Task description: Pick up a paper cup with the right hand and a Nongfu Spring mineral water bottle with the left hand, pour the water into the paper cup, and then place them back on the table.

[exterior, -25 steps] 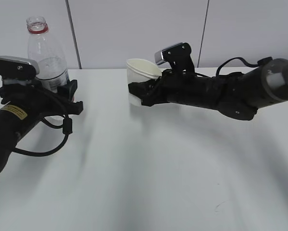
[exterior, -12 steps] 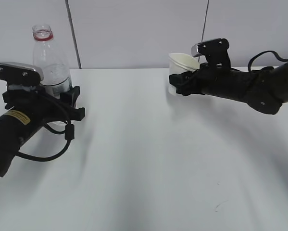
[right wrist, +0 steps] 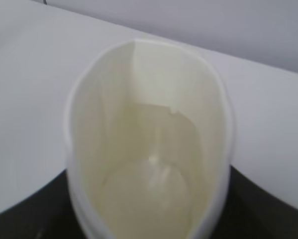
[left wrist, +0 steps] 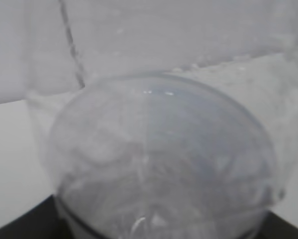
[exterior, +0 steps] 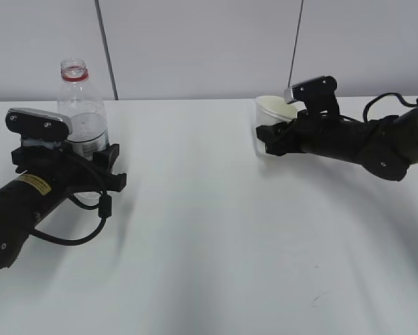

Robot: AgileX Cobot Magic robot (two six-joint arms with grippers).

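Note:
The clear water bottle (exterior: 79,105), uncapped with a red neck ring, stands upright at the left of the white table (exterior: 209,230). My left gripper (exterior: 97,162) is shut on its lower body and hides its base. In the left wrist view the bottle (left wrist: 158,149) fills the frame. The white paper cup (exterior: 271,118) is upright at the back right, held by my right gripper (exterior: 270,138), which is shut on it. In the right wrist view the cup (right wrist: 149,149) is squeezed into an oval, with clear liquid at its bottom. I cannot tell whether bottle or cup touches the table.
A pale wall with two dark vertical seams (exterior: 105,49) runs behind the table's far edge. The left arm's black cable (exterior: 76,234) loops down and back to the arm. A small dark mark (exterior: 320,296) lies at the front right.
My right gripper has carried the cup to the right and lower, from near the middle to the back right. My left gripper has moved the bottle slightly right and down.

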